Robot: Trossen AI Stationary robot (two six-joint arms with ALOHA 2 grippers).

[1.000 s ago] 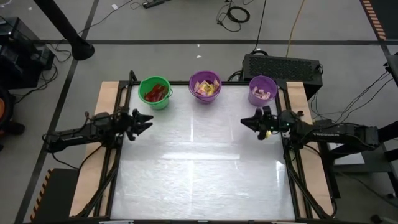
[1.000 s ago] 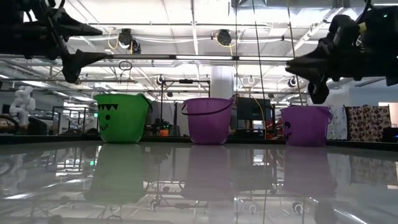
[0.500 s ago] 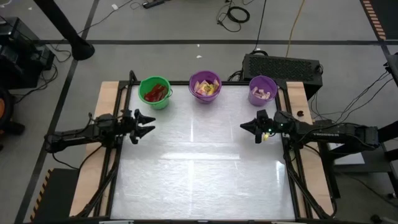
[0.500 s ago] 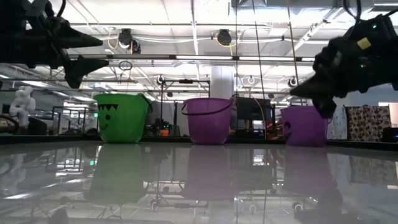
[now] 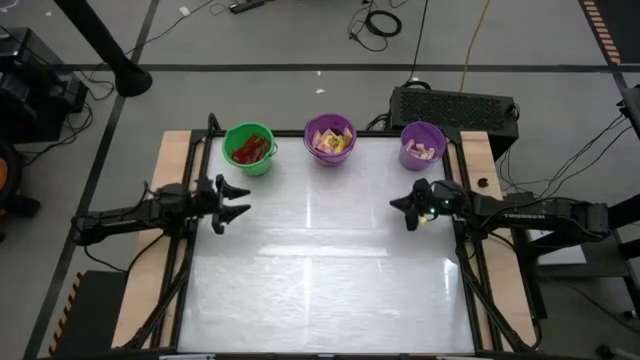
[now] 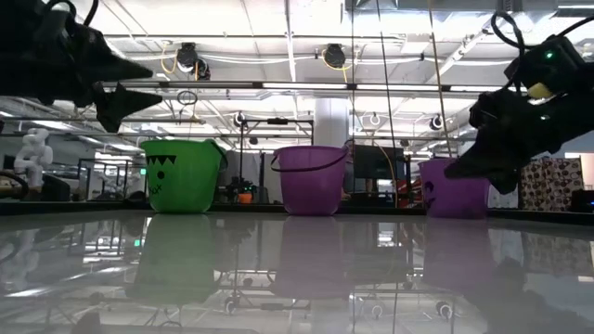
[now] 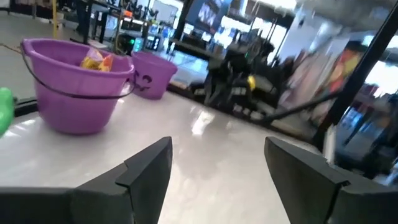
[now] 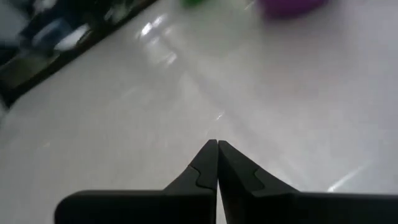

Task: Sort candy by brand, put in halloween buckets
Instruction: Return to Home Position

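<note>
left gripper [image 5: 238, 200] fingers spread, over table [image 5: 320, 280] left | right gripper [image 5: 402, 209] fingers pressed together, near lavender bucket [image 5: 406, 138] | candy [image 5: 250, 150] inside 3 buckets [image 5: 309, 130]

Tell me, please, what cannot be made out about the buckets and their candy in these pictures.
- High view: the candy is too small for its brand print to be read.
- Low view: the walls of the green bucket, middle purple bucket and right purple bucket hide everything inside them.
- Right wrist view: the buckets are blurred and cut off by the top edge.
</note>
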